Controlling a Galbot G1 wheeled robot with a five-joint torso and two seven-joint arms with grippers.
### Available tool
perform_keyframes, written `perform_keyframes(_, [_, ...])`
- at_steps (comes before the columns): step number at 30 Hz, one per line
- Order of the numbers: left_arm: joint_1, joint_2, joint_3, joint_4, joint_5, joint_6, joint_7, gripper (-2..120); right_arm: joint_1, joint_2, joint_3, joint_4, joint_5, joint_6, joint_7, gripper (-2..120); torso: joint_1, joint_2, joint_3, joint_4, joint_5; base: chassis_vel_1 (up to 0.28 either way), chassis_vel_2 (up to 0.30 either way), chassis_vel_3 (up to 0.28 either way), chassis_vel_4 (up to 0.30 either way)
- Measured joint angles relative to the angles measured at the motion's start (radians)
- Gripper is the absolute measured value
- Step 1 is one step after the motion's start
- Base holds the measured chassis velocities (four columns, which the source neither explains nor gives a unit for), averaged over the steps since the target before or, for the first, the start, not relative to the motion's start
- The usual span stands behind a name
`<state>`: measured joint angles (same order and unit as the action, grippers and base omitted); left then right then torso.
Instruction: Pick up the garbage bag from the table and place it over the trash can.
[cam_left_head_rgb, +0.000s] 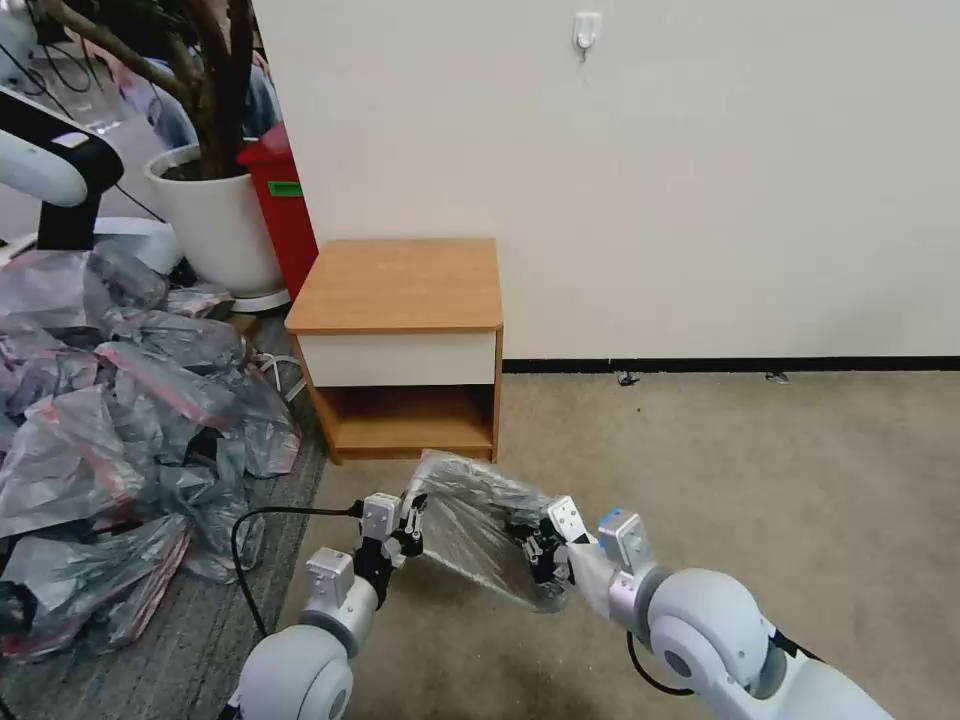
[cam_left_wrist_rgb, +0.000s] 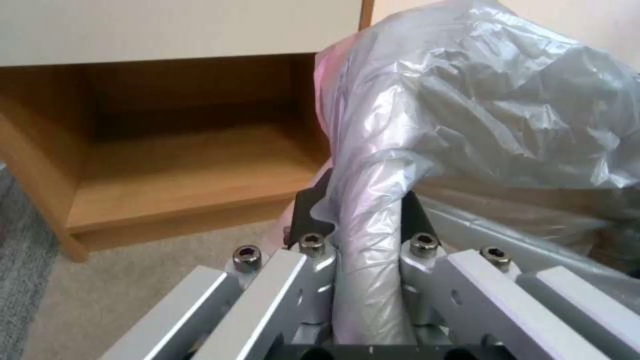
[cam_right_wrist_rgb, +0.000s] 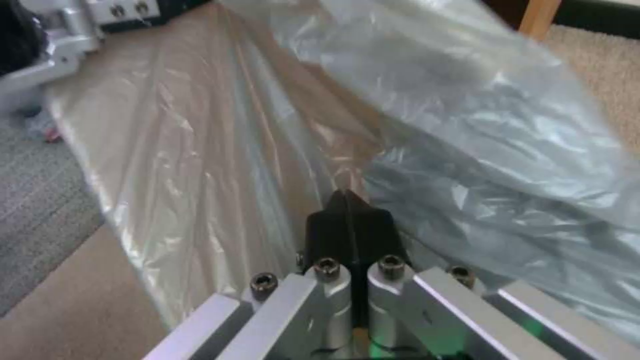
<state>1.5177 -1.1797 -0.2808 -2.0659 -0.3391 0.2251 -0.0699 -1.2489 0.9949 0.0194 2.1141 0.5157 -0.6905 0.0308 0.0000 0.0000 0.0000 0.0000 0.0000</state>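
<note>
Holding the garbage bag (cam_left_head_rgb: 480, 530) stretched in the air between both arms, low in front of the table (cam_left_head_rgb: 400, 285), at 6 o'clock from its open shelf: left gripper (cam_left_head_rgb: 412, 520) at 9 o'clock of the bag, clamped on a bunched pink-edged fold, right gripper (cam_left_head_rgb: 535, 550) at 3 o'clock, pinched tight on thin film. Keeping both pinches firm and the mouth pulled wide and even seems the way to do this well, avoiding a tear. Thin, crinkled, see-through grey plastic, glossy and slack; smooth light-brown wood, flat square top
</note>
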Motion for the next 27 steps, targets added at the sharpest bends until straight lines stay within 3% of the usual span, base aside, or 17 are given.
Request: perform_keyframes(27, [0.006,-0.029,0.044,0.008,0.025,0.000,-0.001,7,0.091,0.047,-0.116,-0.129,-0.071,-0.016,0.076,0,0.000,0.000,0.000,0.0000,0.0000,0.000,0.000,0.000,0.000])
